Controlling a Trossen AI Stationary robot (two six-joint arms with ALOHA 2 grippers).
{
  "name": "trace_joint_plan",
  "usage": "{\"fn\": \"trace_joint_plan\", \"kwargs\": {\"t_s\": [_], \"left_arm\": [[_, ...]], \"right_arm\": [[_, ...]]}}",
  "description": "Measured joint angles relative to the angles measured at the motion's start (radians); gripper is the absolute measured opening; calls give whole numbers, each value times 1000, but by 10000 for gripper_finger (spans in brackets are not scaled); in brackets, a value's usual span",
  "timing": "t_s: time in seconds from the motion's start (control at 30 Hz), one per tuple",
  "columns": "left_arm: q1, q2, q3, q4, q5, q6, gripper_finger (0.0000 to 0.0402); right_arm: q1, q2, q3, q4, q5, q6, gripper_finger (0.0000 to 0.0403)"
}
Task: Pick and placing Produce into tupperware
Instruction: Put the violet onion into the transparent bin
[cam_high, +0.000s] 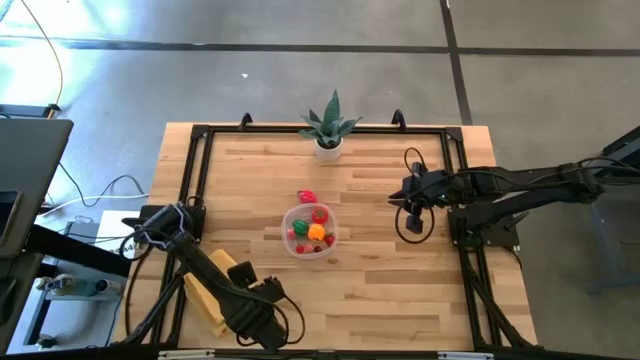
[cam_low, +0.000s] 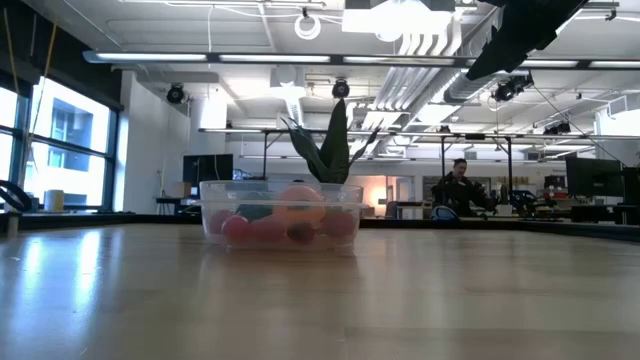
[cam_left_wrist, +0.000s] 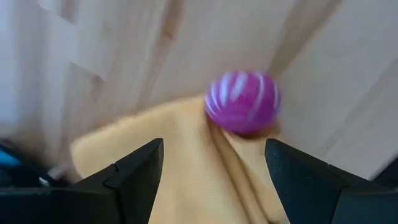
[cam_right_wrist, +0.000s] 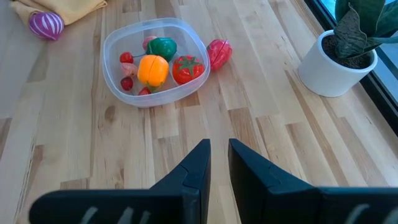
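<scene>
The clear round tupperware (cam_high: 310, 233) (cam_right_wrist: 155, 61) (cam_low: 282, 215) stands mid-table and holds several toy produce pieces: an orange pepper (cam_right_wrist: 153, 69), a red tomato (cam_right_wrist: 186, 68), a green piece and small red ones. A red-pink piece (cam_right_wrist: 218, 53) (cam_high: 306, 197) lies on the wood against the container's far side. A magenta striped onion (cam_left_wrist: 242, 102) (cam_right_wrist: 46, 25) rests at the edge of the folded yellow cloth (cam_left_wrist: 186, 168) (cam_high: 214, 291). My left gripper (cam_left_wrist: 214, 146) (cam_high: 262, 290) hovers open over cloth and onion. My right gripper (cam_right_wrist: 219, 155) (cam_high: 410, 196) hangs shut, right of the container.
A spiky green plant in a white pot (cam_high: 330, 130) (cam_right_wrist: 339, 59) stands at the table's far edge. A black frame (cam_high: 195, 175) runs around the tabletop. Bare wood lies between the container and my right gripper. A person (cam_low: 458, 190) sits far off in the room.
</scene>
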Motion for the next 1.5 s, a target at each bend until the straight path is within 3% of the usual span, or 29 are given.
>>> {"fn": "trace_joint_plan", "kwargs": {"t_s": [0.23, 1.23, 1.5], "left_arm": [[44, 0, -68, 133, 119, 57, 271], [99, 0, -70, 207, 125, 99, 271], [105, -1, -167, 212, 183, 52, 271]], "right_arm": [[0, 0, 0, 0, 0, 0, 46], [0, 0, 0, 0, 0, 0, 46], [0, 0, 0, 0, 0, 0, 46]]}}
